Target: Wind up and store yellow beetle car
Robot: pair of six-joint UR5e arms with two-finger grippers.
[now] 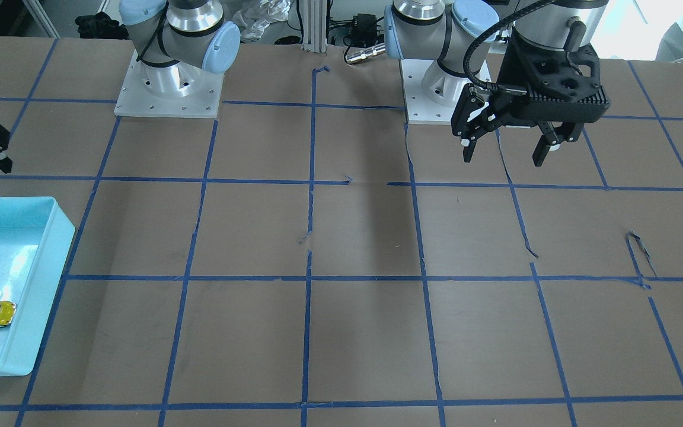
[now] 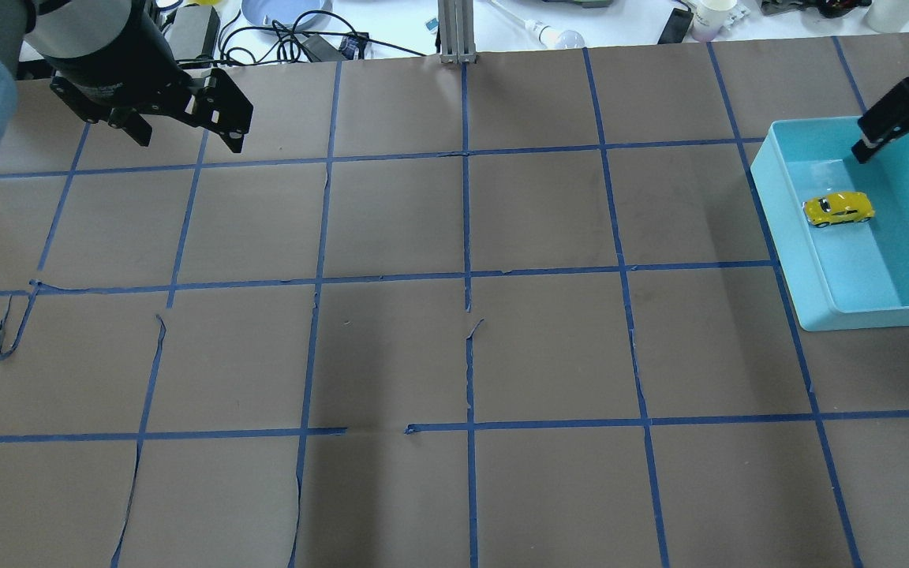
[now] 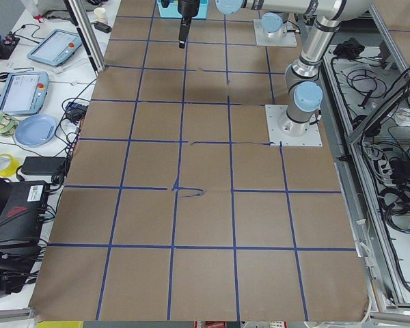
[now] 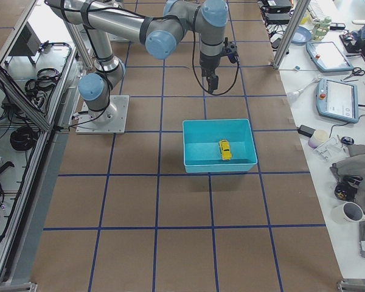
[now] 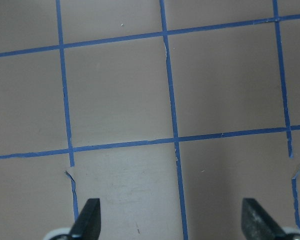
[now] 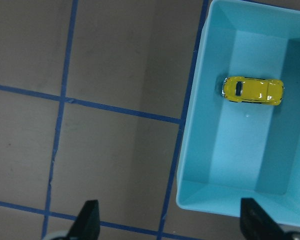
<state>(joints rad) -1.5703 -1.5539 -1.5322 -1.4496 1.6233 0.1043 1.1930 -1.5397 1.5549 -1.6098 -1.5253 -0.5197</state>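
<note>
Overhead exterior view sets the turquoise bin [image 2: 786,237] against the right edge of my worktop [image 2: 391,355], toward its far right corner. The yellow beetle car [image 2: 839,209] sits on its wheels on the bin floor, touching no wall. My right gripper [image 2: 904,142] hangs raised near the bin, clear of the car, its jaws spread wide and holding nothing. My left gripper [image 2: 188,142] hangs raised between the centre and the left edge, jaws just as wide and empty, over brown paper crossed by blue tape lines [image 2: 466,221]
</note>
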